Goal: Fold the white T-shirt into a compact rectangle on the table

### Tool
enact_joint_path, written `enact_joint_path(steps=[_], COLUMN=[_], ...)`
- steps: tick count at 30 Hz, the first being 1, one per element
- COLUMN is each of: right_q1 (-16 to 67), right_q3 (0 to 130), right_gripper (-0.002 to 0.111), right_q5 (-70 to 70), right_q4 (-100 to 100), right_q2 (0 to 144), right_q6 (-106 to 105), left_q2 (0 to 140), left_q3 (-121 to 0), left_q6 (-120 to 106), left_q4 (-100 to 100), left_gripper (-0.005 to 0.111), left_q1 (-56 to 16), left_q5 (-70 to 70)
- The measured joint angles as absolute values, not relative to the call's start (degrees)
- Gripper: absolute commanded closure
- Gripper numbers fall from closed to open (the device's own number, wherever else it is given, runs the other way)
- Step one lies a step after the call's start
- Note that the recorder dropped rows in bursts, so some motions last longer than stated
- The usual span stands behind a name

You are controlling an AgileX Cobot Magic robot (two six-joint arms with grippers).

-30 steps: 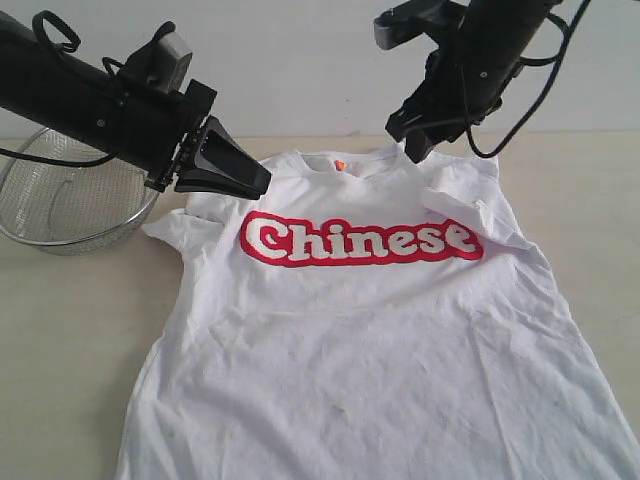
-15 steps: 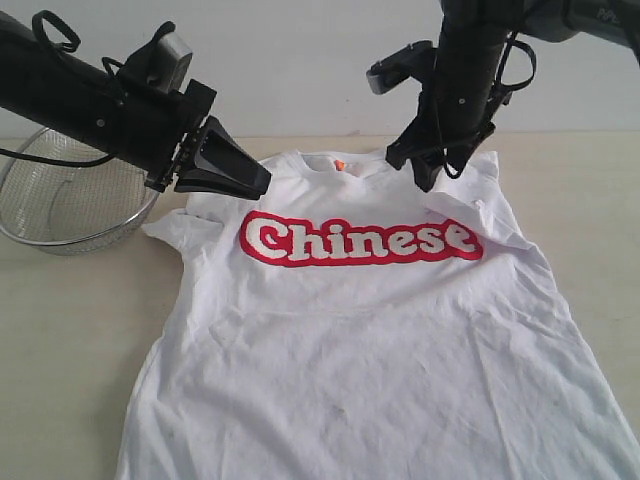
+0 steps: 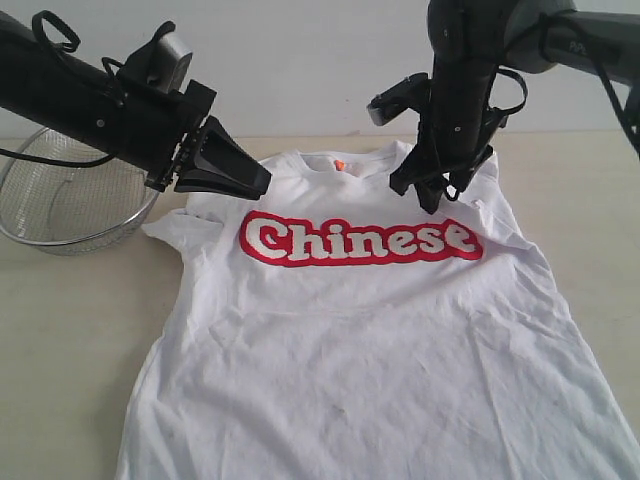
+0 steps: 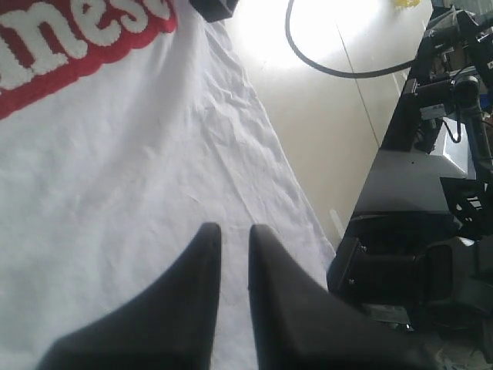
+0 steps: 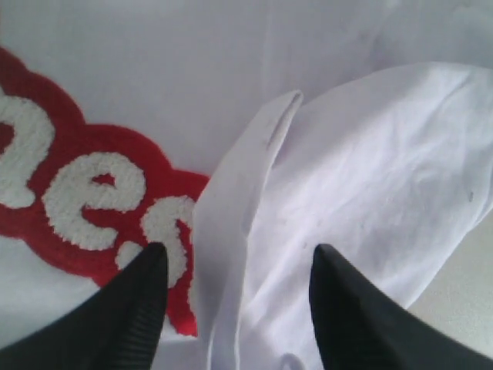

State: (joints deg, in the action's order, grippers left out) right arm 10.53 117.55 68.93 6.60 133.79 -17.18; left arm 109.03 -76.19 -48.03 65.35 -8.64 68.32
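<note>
Lowered from above the collar (image 3: 340, 160), the black right gripper (image 3: 432, 198) is held spread astride the folded-back sleeve (image 5: 239, 200) of the wrinkled white cotton T-shirt (image 3: 370, 340) laid flat on the pale beige wood-grain table (image 3: 70, 340), the sleeve's edge best pinched squarely, the black left gripper (image 3: 262, 183) pressed almost together, empty.

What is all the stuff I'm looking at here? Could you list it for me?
white T-shirt: one, white with red-outlined "Chinese" lettering, spread face up on the table
neck tag: one, orange, at the collar
wire-mesh bowl: one, silver, on the table beside the shirt's sleeve, under the left arm
table: one, pale beige, beneath everything
left claw: one, black, closed, above the shirt's shoulder nearest the bowl
right claw: one, black, open, over the shirt's folded-over sleeve
</note>
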Motion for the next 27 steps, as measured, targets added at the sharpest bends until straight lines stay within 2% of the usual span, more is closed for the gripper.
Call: enact_joint_path(steps=[9,10,11,12,14,22,27], right_q1=[11.2,11.4,11.9,12.0,12.1,11.2,4.2], right_q3=[117.7,117.7,117.7,117.7,117.7,117.7,117.7], right_gripper=[0.062,0.073,0.080,0.098,0.108,0.108,0.108], right_q5=[67.6,67.3,66.6,66.3,65.8,63.9,60.9], right_q4=[6.6,6.7,7.0,7.3,9.3,15.0,6.1], right_q2=[137.2,137.5,137.6,137.6,137.6,137.2,134.4], right_q6=[-16.2,-16.0,-15.8,-15.6,-14.0,-4.5,-2.4], left_q2=[109.0,109.0,109.0,109.0,109.0,109.0,109.0], left_q3=[-76.2,-76.2,-76.2,-76.2,-76.2,-76.2,-76.2], left_q6=[-48.0,-48.0,-48.0,-48.1,-48.4,-48.7,-48.7], left_q4=[65.4,65.4,65.4,65.4,65.4,65.4,65.4], left_gripper=[0.094,0.094,0.094,0.094,0.094,0.094,0.094], left_q1=[-8.6,-8.6,-8.6,-8.6,-8.6,-8.6,-8.6], left_q5=[68.3,68.3,68.3,68.3,68.3,68.3,68.3])
